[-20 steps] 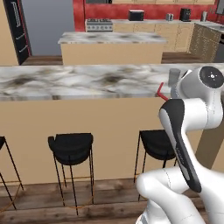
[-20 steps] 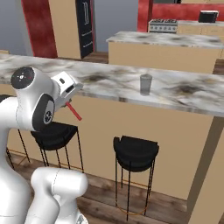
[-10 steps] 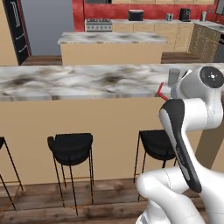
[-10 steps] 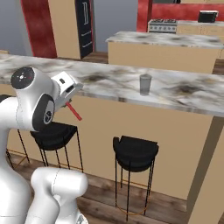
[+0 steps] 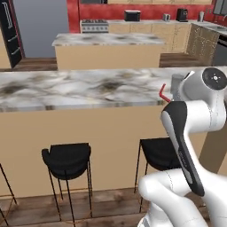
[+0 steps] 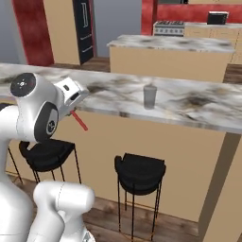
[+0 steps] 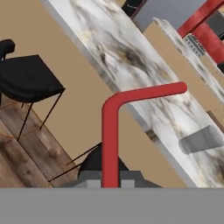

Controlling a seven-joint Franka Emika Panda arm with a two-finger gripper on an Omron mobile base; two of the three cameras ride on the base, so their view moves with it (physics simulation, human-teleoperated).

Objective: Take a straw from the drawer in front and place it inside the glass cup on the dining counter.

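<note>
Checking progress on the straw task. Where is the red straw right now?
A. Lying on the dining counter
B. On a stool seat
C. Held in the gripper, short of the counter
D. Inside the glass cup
C: the straw rises from between the gripper fingers, while the glass cup stands apart on the dining counter with nothing red in it.

glass cup [image 6: 150, 96] on dining counter [image 6: 198, 106], stools [image 6: 139, 173] below
</note>
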